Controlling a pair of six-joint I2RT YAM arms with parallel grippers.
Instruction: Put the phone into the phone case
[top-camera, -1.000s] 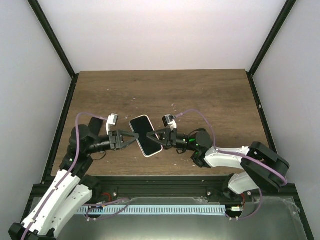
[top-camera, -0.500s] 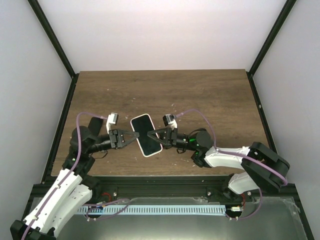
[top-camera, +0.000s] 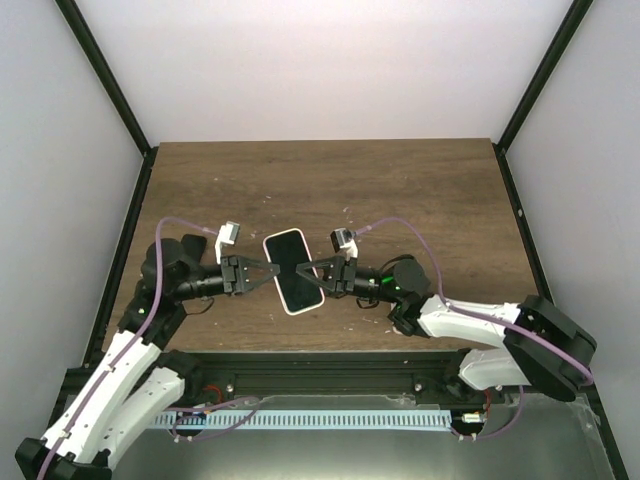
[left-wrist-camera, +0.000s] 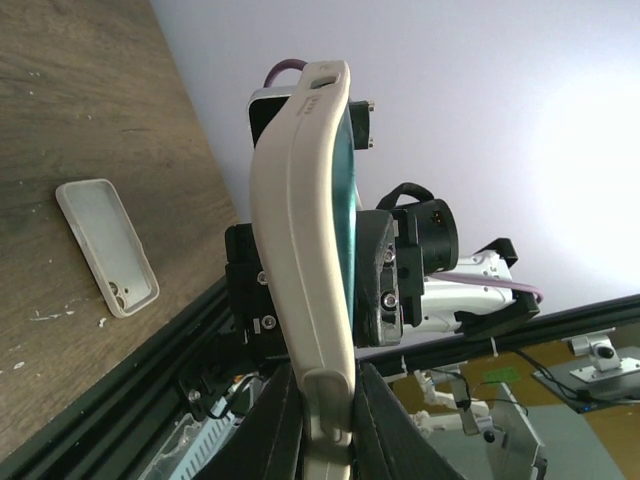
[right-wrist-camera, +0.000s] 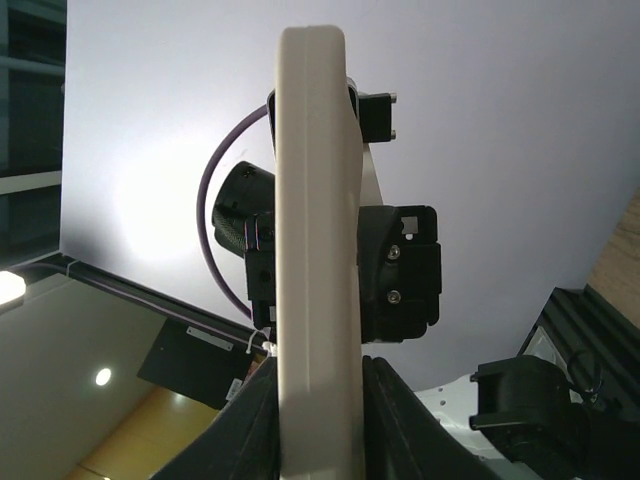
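The black-screened phone (top-camera: 293, 270) sits inside a cream phone case (top-camera: 283, 237) and is held above the table between both grippers. My left gripper (top-camera: 270, 270) is shut on the case's left long edge. My right gripper (top-camera: 306, 268) is part open around its right long edge. In the left wrist view the case's cream edge (left-wrist-camera: 305, 230) runs up from between my left gripper's (left-wrist-camera: 325, 425) fingers, with a dark teal face behind it. In the right wrist view the cream edge (right-wrist-camera: 315, 200) stands upright in my right gripper (right-wrist-camera: 320, 410).
A second cream case (left-wrist-camera: 105, 245) with a camera cutout lies flat on the brown wooden table (top-camera: 400, 190), seen only in the left wrist view. A black frame rail (top-camera: 320, 368) runs along the near edge. Black posts stand at the table's back corners.
Both arms have shifted slightly and the cased phone has drifted a little to the right. The left gripper has closed; the right grip is almost unchanged.
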